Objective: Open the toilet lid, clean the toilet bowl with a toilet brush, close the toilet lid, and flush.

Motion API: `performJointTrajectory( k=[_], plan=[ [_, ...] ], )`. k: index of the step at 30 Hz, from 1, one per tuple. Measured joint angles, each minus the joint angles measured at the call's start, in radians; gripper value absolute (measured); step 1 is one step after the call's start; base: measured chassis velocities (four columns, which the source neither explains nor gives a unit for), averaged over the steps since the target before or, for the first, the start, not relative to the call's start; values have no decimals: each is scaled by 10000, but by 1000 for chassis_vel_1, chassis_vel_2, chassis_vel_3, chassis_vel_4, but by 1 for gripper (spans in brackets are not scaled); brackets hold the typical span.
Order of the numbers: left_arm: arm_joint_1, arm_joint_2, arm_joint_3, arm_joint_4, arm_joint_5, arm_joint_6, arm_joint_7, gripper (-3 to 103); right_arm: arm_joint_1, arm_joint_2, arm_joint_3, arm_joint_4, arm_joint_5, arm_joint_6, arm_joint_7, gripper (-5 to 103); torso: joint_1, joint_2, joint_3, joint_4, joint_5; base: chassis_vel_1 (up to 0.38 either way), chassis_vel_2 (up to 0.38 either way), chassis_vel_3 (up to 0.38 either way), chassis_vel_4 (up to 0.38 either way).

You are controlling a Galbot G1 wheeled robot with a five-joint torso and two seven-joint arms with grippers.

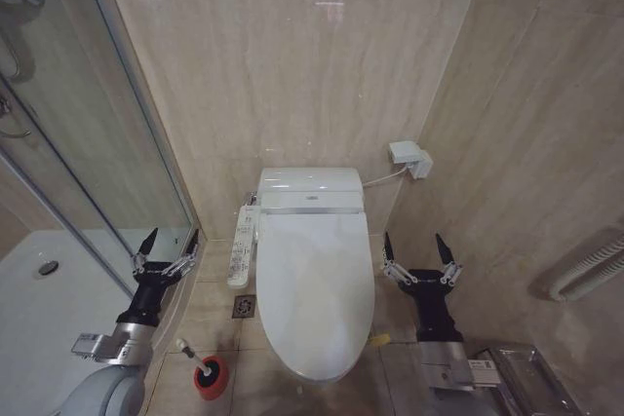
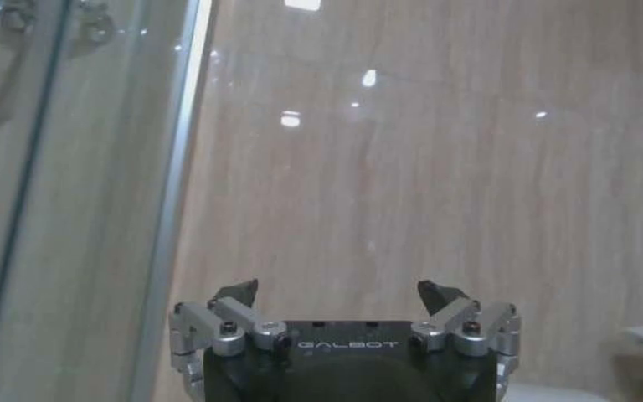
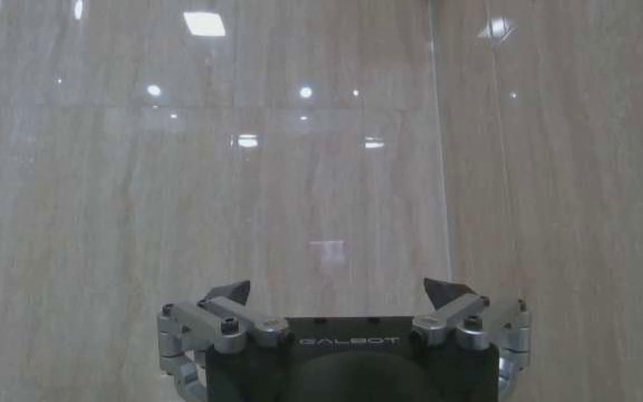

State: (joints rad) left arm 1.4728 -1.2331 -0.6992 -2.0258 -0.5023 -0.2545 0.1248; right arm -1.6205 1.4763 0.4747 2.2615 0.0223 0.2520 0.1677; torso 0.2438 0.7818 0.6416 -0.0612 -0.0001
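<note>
Overhead first, from the head view: beige marble-look wall tiles (image 1: 292, 56) meeting in a corner, matching floor tiles (image 1: 210, 323), a glass shower enclosure (image 1: 88, 124) on the robot's left with a white shower tray (image 1: 39, 309) behind it. Small floor drain (image 1: 244, 306) just left of the toilet. White wall socket box (image 1: 409, 158) with a cable running to the tank area. Toilet lid (image 1: 314, 289) shut down flat over the toilet bowl (image 1: 317, 374), glossy white, oval, long axis running toward the camera; of the bowl, just a sliver of rim past the lid's near end. Long white button panel (image 1: 243, 245) along the toilet's left side. Toilet brush (image 1: 195, 356) standing tilted in a red holder cup (image 1: 211, 377) on the floor, left of the lid's near end, pale handle leaning away to the left. Left end effector (image 1: 168, 247) raised beside the shower glass, fingers spread wide, holding nothing. Right end effector (image 1: 421, 252) raised on the toilet's other side, likewise spread wide and empty.

Next, left wrist view: left end effector (image 2: 344, 293) with dark fingertips well apart, nothing between, facing wall tile with the shower glass frame (image 2: 177, 201) alongside.

Lastly, right wrist view: right end effector (image 3: 344, 293) wide open, empty, facing the tiled corner (image 3: 439, 126).
</note>
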Motion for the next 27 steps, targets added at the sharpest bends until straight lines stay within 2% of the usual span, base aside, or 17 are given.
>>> performJointTrajectory(
  k=[6, 7, 13, 14, 27],
  plan=[
    [35, 38, -182, 521, -20, -357, -58, 97, 0, 0, 0, 0, 0, 0, 0, 100, 0, 1, 0, -2, 0, 0, 0, 0, 0],
    [17, 53, -199, 658, -35, -406, -62, 83, 0, 0, 0, 0, 0, 0, 0, 100, 0, 1, 0, -1, 1, 0, 0, 0, 0],
    [-58, -10, -171, 993, -39, -615, -34, 83, 0, 0, 0, 0, 0, 0, 0, 100, 0, 2, 0, -2, 0, 0, 0, 0, 0],
    [-78, -24, -161, 1000, -34, -617, -28, 96, 0, 0, 0, 0, 0, 0, 0, 100, 0, 2, 0, -2, 0, 0, 0, 0, 0],
    [-360, -122, 3, 997, 57, -554, 113, 97, 0, 0, 0, 0, 0, 0, 0, 100, -1, 2, -1, -3, 2, 0, 0, 0, 0]
  ],
)
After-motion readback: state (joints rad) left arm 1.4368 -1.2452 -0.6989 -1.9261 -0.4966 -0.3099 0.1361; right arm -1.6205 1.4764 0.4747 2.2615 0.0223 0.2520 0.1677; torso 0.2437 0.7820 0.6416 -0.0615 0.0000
